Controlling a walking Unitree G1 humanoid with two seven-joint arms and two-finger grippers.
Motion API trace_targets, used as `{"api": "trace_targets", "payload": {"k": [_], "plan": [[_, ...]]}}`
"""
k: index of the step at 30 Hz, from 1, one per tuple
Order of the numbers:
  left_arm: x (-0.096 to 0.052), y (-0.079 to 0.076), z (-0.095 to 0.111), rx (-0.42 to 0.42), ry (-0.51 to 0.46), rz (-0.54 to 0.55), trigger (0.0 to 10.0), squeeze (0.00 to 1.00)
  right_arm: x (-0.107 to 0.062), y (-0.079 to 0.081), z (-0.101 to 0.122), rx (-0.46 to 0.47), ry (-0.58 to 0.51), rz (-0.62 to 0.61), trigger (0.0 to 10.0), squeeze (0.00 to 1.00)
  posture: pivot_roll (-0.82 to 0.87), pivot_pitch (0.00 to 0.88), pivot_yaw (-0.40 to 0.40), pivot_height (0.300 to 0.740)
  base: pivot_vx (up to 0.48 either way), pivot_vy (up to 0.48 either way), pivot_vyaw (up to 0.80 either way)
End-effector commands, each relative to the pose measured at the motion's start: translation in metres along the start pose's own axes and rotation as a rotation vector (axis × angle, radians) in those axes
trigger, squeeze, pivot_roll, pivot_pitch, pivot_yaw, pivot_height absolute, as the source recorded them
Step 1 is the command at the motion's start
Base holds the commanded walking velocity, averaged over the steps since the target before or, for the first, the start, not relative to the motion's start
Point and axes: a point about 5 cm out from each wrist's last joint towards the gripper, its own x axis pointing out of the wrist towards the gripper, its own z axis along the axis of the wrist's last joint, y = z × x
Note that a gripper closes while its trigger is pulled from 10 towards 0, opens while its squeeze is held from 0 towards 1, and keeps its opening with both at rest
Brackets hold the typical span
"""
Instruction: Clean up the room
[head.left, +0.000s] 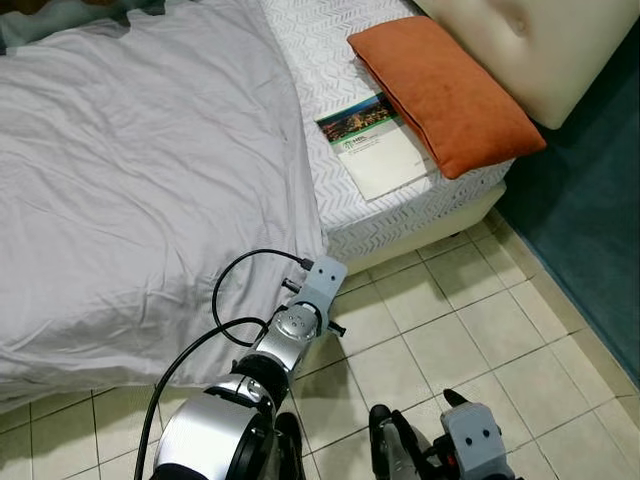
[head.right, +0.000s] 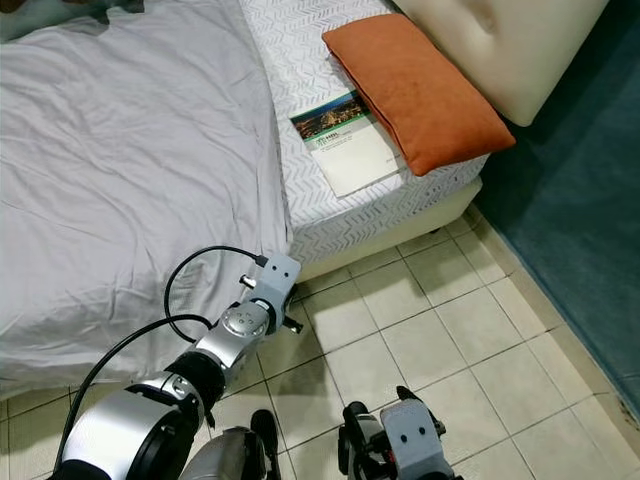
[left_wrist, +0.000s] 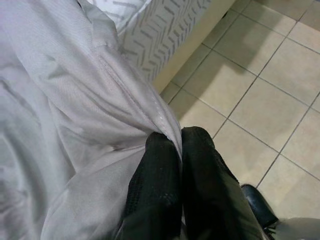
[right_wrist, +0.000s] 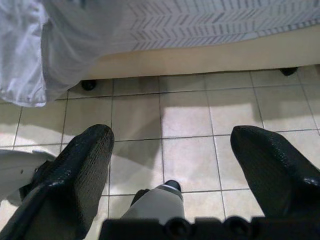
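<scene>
**Op:** Nearest to me, my right gripper (right_wrist: 170, 165) hangs low over the tiled floor (head.left: 470, 330), fingers spread wide apart with nothing between them. It's idle.

**Desk:** And the left?

**Op:** My left gripper (left_wrist: 177, 150) is just beyond it, at the bed's near side. Its two black fingers are pressed together on the hem of the grey sheet (head.left: 150, 160), and a fold of cloth runs right into the pinch. The cloth rises from the pinch in a ridge, so I'd say it is under some tension.

**Desk:** So which step is this?

**Op:** Making the bed, by my reckoning. The sheet covers most of the mattress (head.left: 330, 60) but lies rumpled, and the patterned head end is bare. On that bare strip a booklet (head.left: 375, 145) lies flat, its far edge tucked under the orange pillow (head.left: 440, 90), which rests just in front of the cream headboard (head.left: 540, 50).

**Desk:** Next move?

**Op:** Probably draw the held corner toward the pillow and flatten it (keeping the pinch firm, since thin cloth slips). The booklet sits in the way, so I'd stop short of it or lift it off first. The right gripper is free for that.
</scene>
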Motion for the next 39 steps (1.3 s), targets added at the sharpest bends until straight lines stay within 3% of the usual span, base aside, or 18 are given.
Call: {"api": "trace_targets", "payload": {"k": [1,8,11,14,20,21,22,27,32,33,35,39], "plan": [[0.002,-0.031,0.013,-0.003,-0.019,-0.093,10.0,0.00,-0.005,0.003,-0.002,0.011,0.007,-0.013,10.0,0.00,-0.42,0.350,0.113,0.740,0.000,0.000,0.00],[0.002,-0.024,0.015,-0.084,-0.037,-0.078,10.0,0.00,0.000,0.002,-0.001,0.027,0.005,-0.002,10.0,0.00,-0.40,0.322,0.115,0.740,0.000,-0.321,0.00],[0.002,-0.022,0.014,-0.097,-0.033,-0.067,10.0,0.00,0.011,0.004,0.004,-0.023,-0.005,0.035,10.0,0.24,-0.37,0.304,0.109,0.740,0.000,-0.467,0.71],[0.002,-0.022,0.014,-0.093,-0.033,-0.066,10.0,0.00,0.015,0.005,0.006,-0.020,-0.016,0.041,10.0,0.25,-0.37,0.300,0.106,0.740,0.000,-0.460,0.65],[0.003,-0.020,0.016,-0.097,-0.034,-0.065,10.0,0.00,0.020,0.004,0.009,-0.028,-0.029,0.045,10.0,0.24,-0.36,0.294,0.102,0.740,0.000,-0.458,0.56],[0.003,-0.020,0.016,-0.094,-0.033,-0.069,10.0,0.00,0.022,0.004,0.008,-0.048,-0.016,0.045,10.0,0.09,-0.36,0.294,0.101,0.740,0.000,-0.458,0.58],[0.003,-0.021,0.016,-0.084,-0.028,-0.072,10.0,0.00,0.024,0.004,0.005,-0.075,0.007,0.045,10.0,0.00,-0.36,0.295,0.100,0.740,0.000,0.000,0.00],[0.002,-0.032,0.014,-0.001,-0.006,-0.110,10.0,0.00,0.023,0.002,0.003,-0.084,0.020,0.032,10.0,0.00,-0.37,0.299,0.094,0.740,0.000,0.000,0.00],[0.001,-0.043,0.013,-0.002,-0.004,-0.162,10.0,0.00,0.021,0.005,0.003,-0.081,0.019,0.036,10.0,0.00,-0.39,0.299,0.094,0.740,0.000,0.000,0.00],[0.002,-0.043,0.014,-0.011,-0.008,-0.159,10.0,1.00,0.021,0.006,0.003,-0.081,0.019,0.036,10.0,0.00,-0.39,0.299,0.094,0.740,0.000,0.000,0.00],[0.002,-0.043,0.020,-0.067,-0.027,-0.151,10.0,1.00,0.021,0.005,0.003,-0.085,0.017,0.030,10.0,0.00,-0.39,0.297,0.096,0.740,0.000,0.000,0.00],[0.003,-0.040,0.026,-0.086,-0.054,-0.146,10.0,1.00,0.023,0.003,0.003,-0.083,0.016,0.024,10.0,0.00,-0.37,0.286,0.092,0.740,0.000,0.000,0.00]]}}
